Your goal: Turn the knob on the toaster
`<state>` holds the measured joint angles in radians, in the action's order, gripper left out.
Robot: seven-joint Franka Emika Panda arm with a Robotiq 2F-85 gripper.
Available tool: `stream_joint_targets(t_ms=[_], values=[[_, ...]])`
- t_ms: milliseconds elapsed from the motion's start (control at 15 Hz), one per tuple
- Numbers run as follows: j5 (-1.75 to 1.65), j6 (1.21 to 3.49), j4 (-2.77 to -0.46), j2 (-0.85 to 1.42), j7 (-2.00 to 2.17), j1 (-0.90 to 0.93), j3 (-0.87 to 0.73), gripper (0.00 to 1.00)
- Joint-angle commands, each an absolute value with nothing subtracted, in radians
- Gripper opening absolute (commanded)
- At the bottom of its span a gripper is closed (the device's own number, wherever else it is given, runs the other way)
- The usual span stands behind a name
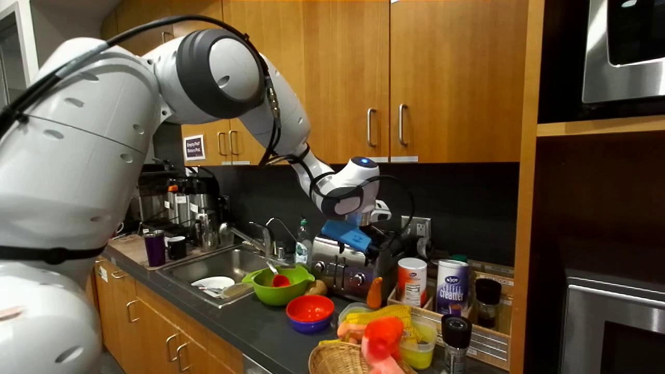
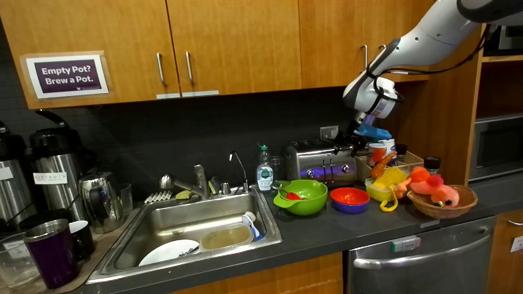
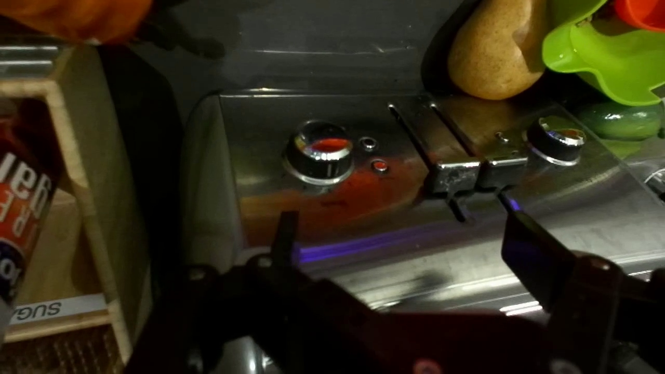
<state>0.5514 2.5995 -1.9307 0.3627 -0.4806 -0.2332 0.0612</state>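
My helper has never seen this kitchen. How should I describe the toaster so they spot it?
In an exterior view, start at the steel sink and go right along the counter to the green bowl. Behind it stands the boxy toaster. Its shiny silver front, with two round knobs and two levers, sets it apart from the soap bottle and wooden box on either side.

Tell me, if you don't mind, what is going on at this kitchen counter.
A robot arm reaches over the silver toaster. Its gripper stands open above the toaster, gripping neither the knob nearer the wooden box nor the knob nearer the green bowl. The job is to turn a knob on the toaster; nothing is being turned at this moment, and whether one has been turned already I cannot tell.
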Motion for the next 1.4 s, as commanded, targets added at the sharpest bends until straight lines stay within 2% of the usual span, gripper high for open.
stream_joint_targets(t_ms=[0, 1333], values=[[0.534, 2.598, -1.937, 0.348, -0.463, -0.242, 0.065, 1.00], [0.529, 2.602, -1.976, 0.375, -0.434, -0.245, 0.061, 1.00]])
